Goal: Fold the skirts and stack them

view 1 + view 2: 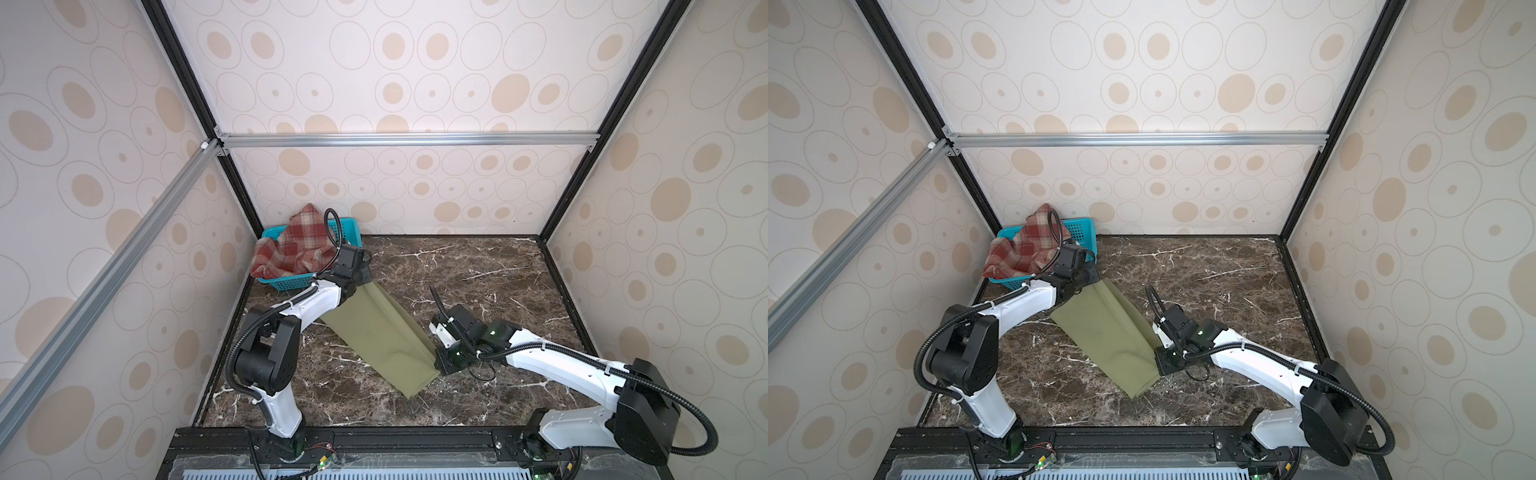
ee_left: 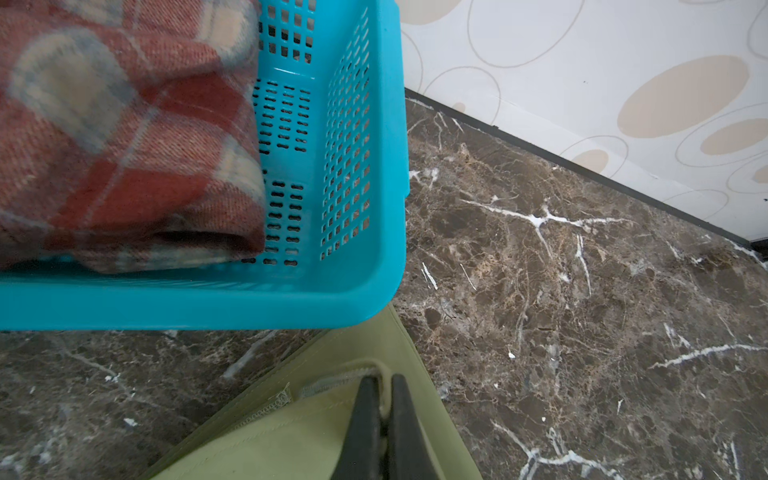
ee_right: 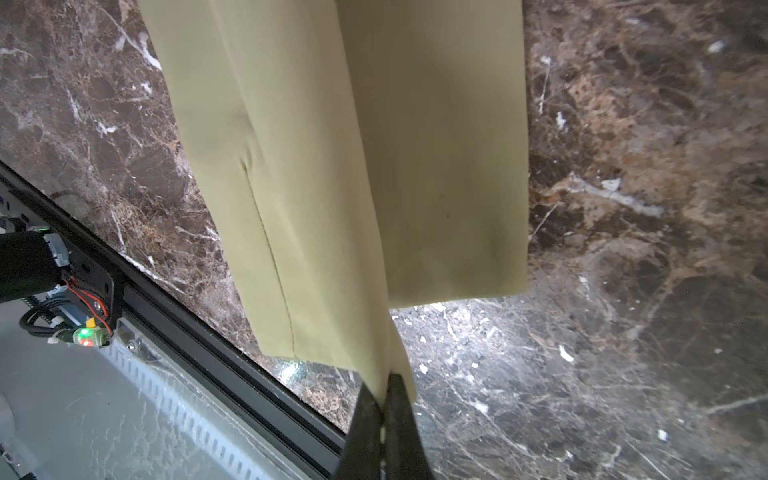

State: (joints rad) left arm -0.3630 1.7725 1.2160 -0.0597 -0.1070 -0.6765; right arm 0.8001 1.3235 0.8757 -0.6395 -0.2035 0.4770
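Note:
The olive-green skirt (image 1: 374,336) (image 1: 1108,336) stretches as a long folded strip across the marble table, running diagonally from the basket toward the front. My left gripper (image 2: 384,380) (image 1: 356,283) is shut on the skirt's waistband end (image 2: 316,432), right next to the basket's corner. My right gripper (image 3: 382,384) (image 1: 438,365) is shut on a corner of the hem end (image 3: 353,166), and the cloth there hangs a little off the table. The red-and-cream plaid skirt (image 1: 291,249) (image 1: 1021,249) (image 2: 116,145) lies bunched in the basket and spills over its rim.
The teal perforated basket (image 1: 349,226) (image 1: 1081,226) (image 2: 208,307) stands in the back left corner against the patterned walls. The brown marble table (image 1: 478,266) (image 2: 582,291) runs to the right of the skirt. A black frame rail (image 3: 232,332) lines the front edge.

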